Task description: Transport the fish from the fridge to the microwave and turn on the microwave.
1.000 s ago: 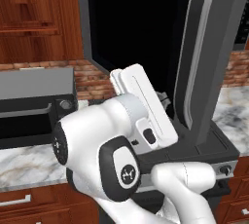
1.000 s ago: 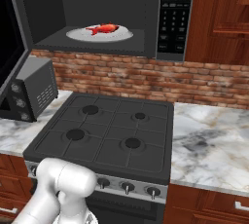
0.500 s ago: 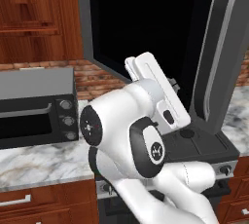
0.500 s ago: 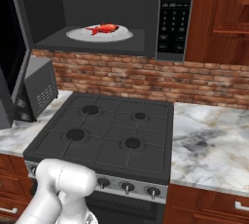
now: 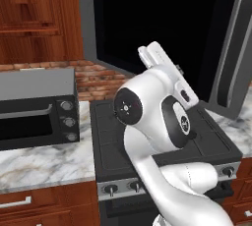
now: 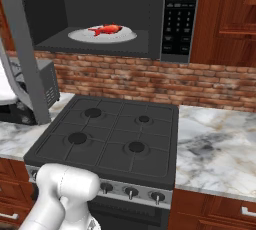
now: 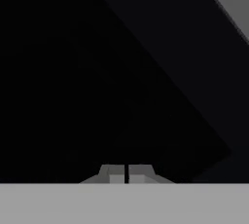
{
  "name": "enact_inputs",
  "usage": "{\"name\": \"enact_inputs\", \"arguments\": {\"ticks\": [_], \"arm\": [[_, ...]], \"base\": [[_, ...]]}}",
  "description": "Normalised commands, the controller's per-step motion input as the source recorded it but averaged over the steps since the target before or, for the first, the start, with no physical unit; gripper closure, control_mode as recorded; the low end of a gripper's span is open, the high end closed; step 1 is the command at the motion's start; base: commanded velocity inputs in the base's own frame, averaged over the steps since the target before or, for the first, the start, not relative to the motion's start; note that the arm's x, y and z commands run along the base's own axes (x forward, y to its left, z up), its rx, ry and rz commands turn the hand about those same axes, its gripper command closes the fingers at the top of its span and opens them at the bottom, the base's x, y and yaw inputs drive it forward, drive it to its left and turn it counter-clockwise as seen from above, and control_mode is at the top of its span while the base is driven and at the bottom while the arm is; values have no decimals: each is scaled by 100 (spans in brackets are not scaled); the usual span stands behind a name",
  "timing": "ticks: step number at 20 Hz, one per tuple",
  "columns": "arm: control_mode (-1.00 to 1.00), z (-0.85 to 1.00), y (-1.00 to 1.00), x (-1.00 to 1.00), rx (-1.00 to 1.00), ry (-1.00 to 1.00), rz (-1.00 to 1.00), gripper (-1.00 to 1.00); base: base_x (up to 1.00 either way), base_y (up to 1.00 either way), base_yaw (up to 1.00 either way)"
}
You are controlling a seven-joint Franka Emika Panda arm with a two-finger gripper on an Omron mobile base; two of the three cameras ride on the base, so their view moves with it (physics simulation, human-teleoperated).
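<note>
You see the fish (image 6: 107, 29) lying on the white plate (image 6: 80, 35) inside the microwave (image 6: 100, 14), at twelve o'clock above the stove (image 6: 110, 141), ready for heating. The claw (image 7: 126, 173) is pressed together, empty, against the dark door (image 5: 162, 28), likely pushing it. Since the earlier frame, the door has swung further closed.

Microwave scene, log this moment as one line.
red-orange fish: on white round plate | dark grey microwave: door open | gripper: shut, empty
</note>
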Motion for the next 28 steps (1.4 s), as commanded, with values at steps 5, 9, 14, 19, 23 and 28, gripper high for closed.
{"name": "enact_inputs", "arguments": {"ticks": [5, 9, 14, 19, 23, 28], "arm": [[-100, 10, -20, 71, 0, 0, 19, 100], [-100, 22, -16, 60, 0, 0, 22, 100], [-100, 30, -14, 46, 0, 0, 21, 100], [-100, 33, -20, 43, 0, 0, 19, 100], [-100, 19, -20, 39, 0, 1, 14, 100], [-100, 18, -19, 47, 0, 7, 12, 100]], "base": [[0, 0, 0], [0, 0, 0], [0, 0, 0], [0, 0, 0], [0, 0, 0], [0, 0, 0]]}}
